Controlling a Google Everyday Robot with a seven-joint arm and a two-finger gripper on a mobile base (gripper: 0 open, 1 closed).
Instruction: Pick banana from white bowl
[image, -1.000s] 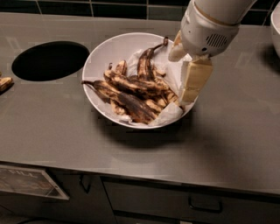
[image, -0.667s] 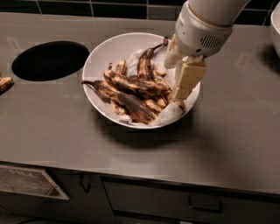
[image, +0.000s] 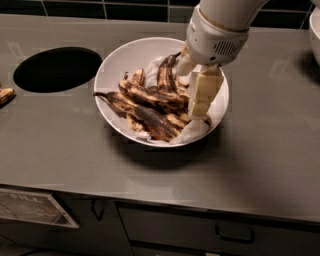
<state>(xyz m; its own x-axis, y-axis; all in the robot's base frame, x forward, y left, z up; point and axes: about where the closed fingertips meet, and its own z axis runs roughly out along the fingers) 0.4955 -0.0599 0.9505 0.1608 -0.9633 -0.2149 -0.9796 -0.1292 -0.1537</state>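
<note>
The white bowl (image: 112, 65) sits on the grey counter, lined with crumpled white paper. It holds several overripe, dark-brown bananas (image: 150, 102) lying in a heap. My gripper (image: 192, 82) reaches down from the upper right into the right side of the bowl. Its fingers are open: one pale finger (image: 202, 92) hangs over the right ends of the bananas, and the other is by an upright banana (image: 166, 70) at the back. Nothing is held.
A round black hole (image: 57, 67) is cut in the counter left of the bowl. Part of another banana (image: 5, 95) lies at the left edge. Another white dish (image: 316, 30) shows at the far right. Cabinet drawers (image: 200, 230) lie below the counter's front edge.
My gripper has shifted a little to the left and further over the bananas in the bowl. The bananas and the bowl have not moved.
</note>
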